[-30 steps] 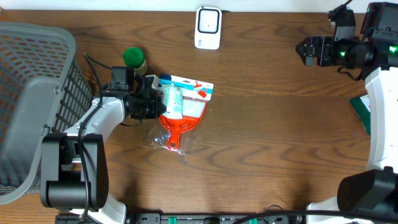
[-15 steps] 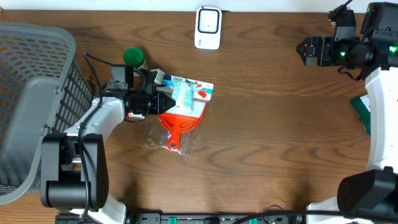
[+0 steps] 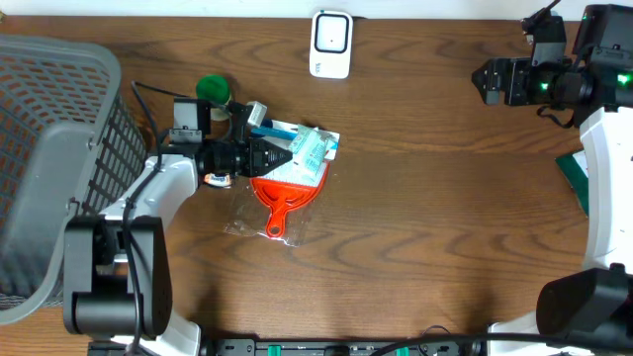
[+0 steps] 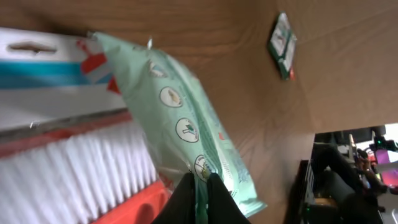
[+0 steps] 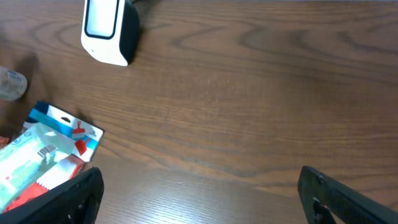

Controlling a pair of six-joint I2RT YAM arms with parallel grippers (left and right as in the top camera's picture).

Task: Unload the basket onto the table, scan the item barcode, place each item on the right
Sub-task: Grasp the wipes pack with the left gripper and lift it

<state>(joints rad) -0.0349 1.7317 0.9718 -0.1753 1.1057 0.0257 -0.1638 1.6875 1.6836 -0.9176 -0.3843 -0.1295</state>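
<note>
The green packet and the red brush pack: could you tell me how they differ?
The green packet is pinched by the left gripper and tilted up; the red brush pack lies flat on the table, ungripped. The green packet is smaller and pale mint; the red brush pack is larger, with white bristles. Both are packaged goods.

Table (image 3: 425, 227): dark wood grain, is carrying everything listed here.
Basket (image 3: 49, 148): grey mesh, is sitting at the table's left end.
Bottle (image 3: 212, 90): green-capped, is standing near the basket's right side, just beside the brush pack's upper corner.
Brush pack (image 3: 282, 196): a red brush with white bristles is lying flat in a clear bag under a white, blue and red card, its handle pointing toward the front edge.
Flat green pack (image 3: 572, 178): is lying at the right edge, well apart from the rest, partly hidden.
</note>
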